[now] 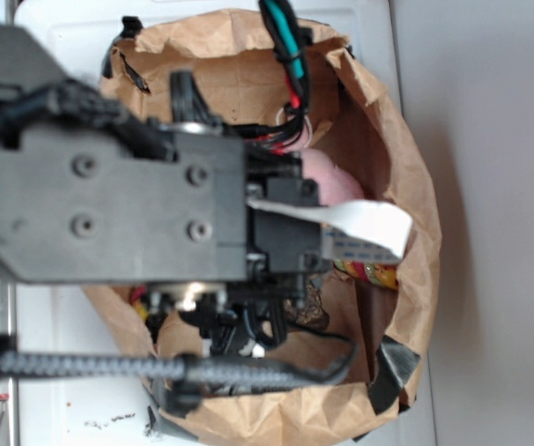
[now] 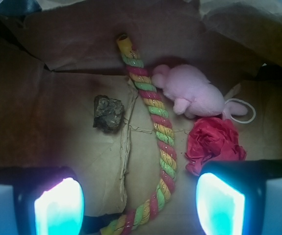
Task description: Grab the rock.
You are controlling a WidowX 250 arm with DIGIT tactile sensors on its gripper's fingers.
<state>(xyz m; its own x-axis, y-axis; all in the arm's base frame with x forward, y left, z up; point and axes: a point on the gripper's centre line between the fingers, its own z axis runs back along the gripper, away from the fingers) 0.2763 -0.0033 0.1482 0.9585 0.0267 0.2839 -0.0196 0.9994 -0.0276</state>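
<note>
We see our pincer released above the paper bag floor; the rock lies left of a striped rope.

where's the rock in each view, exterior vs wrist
exterior: the rock is barely visible, a dark bumpy patch just under the arm inside the paper bag.
wrist: left of centre on the bag floor, left of the striped rope.
shared landmark: the pink plush, seen in both views.
</note>
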